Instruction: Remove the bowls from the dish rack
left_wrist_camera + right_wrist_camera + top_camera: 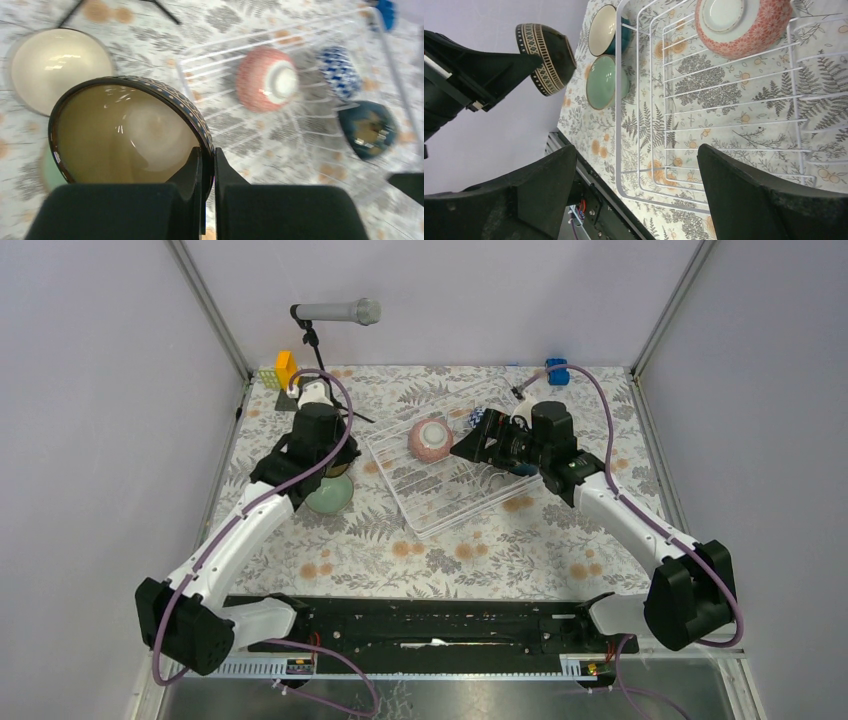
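Three of the six bowls are in the dish rack (445, 502) right now, and three are out of it. Your left gripper (207, 159) has its jaws pinched on the rim of the dark brown bowl (125, 132), one finger inside and one on the patterned outside. It's holding the bowl tipped on its edge, up off the table (450, 550), just left of the rack. From the right wrist view you can see that bowl's striped outer wall hanging near the table's left edge. Right under it, the mint green bowl (604, 82) sits upright on the flowery cloth. The teal bowl with the white inside (60, 67) is just beside that one, further back, also upright. I can't tell whether those two touch. Inside the rack, the pink bowl (267, 80) lies tipped over with its white foot ring facing the left wrist camera. The blue-white zigzag bowl (340, 70) is near the rack's far side. The dark teal and gold bowl (367, 129) is toward the right end, also tipped; that view is a bit blurry, so I can't make out much more. Your right gripper (636, 150) is over the rack with its jaws spread wide and nothing between them. It's pointing across the wire grid toward the pink bowl and isn't touching any bowl. At the back there's a microphone (338, 312) on a little stand, some yellow and orange blocks (280, 370) in the left corner, and a blue thing (556, 371) at the right.
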Controlling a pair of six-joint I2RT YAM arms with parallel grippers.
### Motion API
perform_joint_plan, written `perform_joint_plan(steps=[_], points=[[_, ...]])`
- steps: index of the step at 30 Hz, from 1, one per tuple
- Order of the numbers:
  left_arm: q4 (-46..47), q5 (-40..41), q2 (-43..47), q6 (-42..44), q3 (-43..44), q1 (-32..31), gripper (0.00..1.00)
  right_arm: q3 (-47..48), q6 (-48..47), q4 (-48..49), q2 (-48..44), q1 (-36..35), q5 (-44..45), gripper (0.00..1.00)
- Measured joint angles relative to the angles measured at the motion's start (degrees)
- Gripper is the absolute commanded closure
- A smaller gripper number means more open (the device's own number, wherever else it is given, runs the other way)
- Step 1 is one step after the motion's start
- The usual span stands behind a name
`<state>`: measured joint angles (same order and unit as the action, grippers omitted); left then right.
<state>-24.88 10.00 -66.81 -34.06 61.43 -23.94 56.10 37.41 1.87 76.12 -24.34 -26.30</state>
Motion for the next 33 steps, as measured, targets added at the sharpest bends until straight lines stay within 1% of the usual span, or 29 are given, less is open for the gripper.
perform_joint_plan(steps=[3, 6, 10, 16, 24, 30, 31, 33], points=[[-3.52, 6.8, -1.33, 1.97, 1.44, 0.0, 1.0, 0.24, -1.33, -1.18, 0.0, 0.0, 0.94, 0.03], [-6.64, 12.74, -2.12, 1.97, 1.46, 0.0, 1.0, 1.01, -2.58, -2.75, 0.0, 0.0, 1.84, 0.03], [-9.42, 17.09, -3.02, 0.72, 1.46, 0.11, 1.0, 1.29, -3.87, -3.63, 0.0, 0.0, 2.1, 0.03], [-9.97, 17.25, -5.88, -0.94, 1.46, 0.11, 1.0, 1.31, -5.09, -4.98, 0.0, 0.0, 2.84, 0.03], [-12.83, 17.2, -14.69, -2.01, 1.44, 0.11, 1.0, 1.42, -5.92, -6.21, 0.0, 0.0, 2.84, 0.03], [-13.46, 16.98, -18.51, -2.47, 1.44, 0.11, 1.0, 1.42, -6.12, -6.56, -0.15, 0.0, 2.84, 0.03], [-13.46, 16.92, -19.02, -2.45, 1.44, 0.11, 1.0, 1.42, -6.12, -6.64, -0.24, 0.0, 2.84, 0.03], [-13.44, 16.52, -20.55, -2.43, 1.46, 0.11, 0.96, 1.42, -6.12, -6.73, -0.55, 0.0, 2.86, 0.03]])
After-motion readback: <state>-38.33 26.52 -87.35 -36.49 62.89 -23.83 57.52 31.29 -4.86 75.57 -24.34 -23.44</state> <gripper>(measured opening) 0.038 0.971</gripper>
